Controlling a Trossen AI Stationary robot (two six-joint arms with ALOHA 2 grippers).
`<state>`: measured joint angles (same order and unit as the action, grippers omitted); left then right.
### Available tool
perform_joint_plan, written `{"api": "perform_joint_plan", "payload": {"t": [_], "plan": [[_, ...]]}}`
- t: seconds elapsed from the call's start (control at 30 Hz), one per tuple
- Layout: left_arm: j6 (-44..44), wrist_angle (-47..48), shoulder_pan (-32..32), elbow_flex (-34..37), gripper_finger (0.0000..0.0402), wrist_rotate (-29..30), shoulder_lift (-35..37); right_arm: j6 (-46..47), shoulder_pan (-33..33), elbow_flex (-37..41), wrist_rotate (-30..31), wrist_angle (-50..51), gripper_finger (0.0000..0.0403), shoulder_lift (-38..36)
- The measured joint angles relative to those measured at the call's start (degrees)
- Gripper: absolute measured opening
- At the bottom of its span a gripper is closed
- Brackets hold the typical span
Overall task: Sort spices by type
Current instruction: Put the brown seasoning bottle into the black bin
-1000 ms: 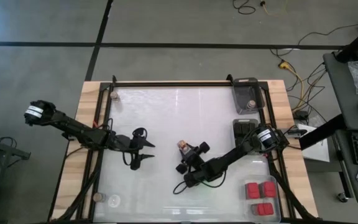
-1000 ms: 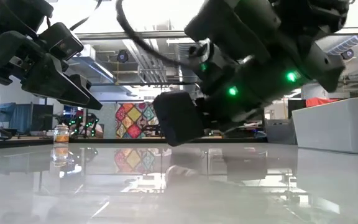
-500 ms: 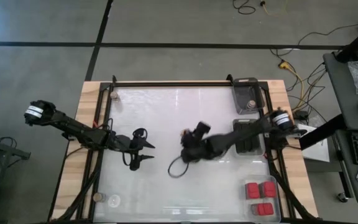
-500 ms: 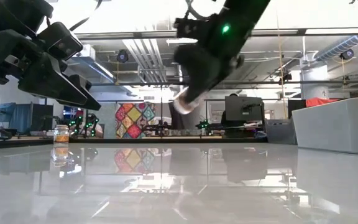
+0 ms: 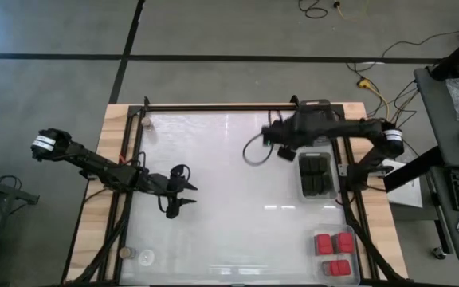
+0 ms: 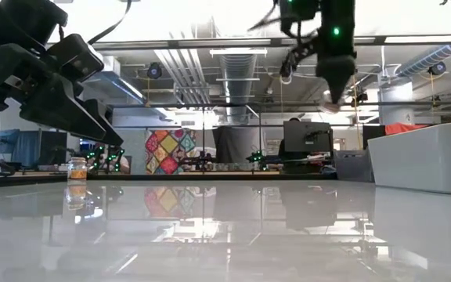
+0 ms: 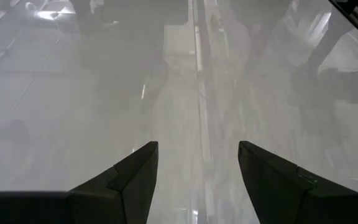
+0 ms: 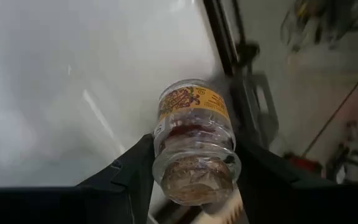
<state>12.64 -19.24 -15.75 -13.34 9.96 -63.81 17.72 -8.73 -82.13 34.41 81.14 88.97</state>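
Observation:
My right gripper [image 8: 194, 148] is shut on a small glass jar [image 8: 193, 118] with a yellow label and brownish contents. In the high view that gripper [image 5: 276, 139] is in the air by the far right tray [image 5: 326, 104]. My left gripper [image 5: 186, 196] stands open over the table's left half, with only bare table between its fingers [image 7: 129, 180]. Black blocks [image 5: 316, 175] lie in the middle right tray. Red blocks [image 5: 333, 250] lie in the near right tray. One more jar [image 5: 146, 123] stands on its base at the far left corner. My right gripper pinches the jar between its two fingers, on the jar's sides [image 8: 160, 155] near the end that faces the wrist camera. The jar lies along the fingers with its labelled part beyond their tips. It is lifted clear of the table, tilted downward.
Two small round things [image 5: 134, 255] sit at the near left corner. A black frame [image 5: 213, 107] runs round the white table top. The arm hides much of the far right tray. Open table lies between the two grippers.
My right gripper has risen from the middle of the table with the jar and swung toward the far right corner, turning and tipping as it went. The jar is now lifted clear and high above the table.

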Motion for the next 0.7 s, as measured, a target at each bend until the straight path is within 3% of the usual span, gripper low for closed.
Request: {"api": "perform_joint_plan", "payload": {"t": [0.37,0.7], "plan": [[1.43,0.17,0.00,0.00,0.0207,0.09,0.00,-24.15,-22.28,4.37,-9.30,0.73,0.0180,-1.40],[2.08,0.69,0.00,-0.02,0.0207,3.16,0.00,-37.21,-31.76,13.74,-13.51,-8.11,0.0180,-1.30]]}}
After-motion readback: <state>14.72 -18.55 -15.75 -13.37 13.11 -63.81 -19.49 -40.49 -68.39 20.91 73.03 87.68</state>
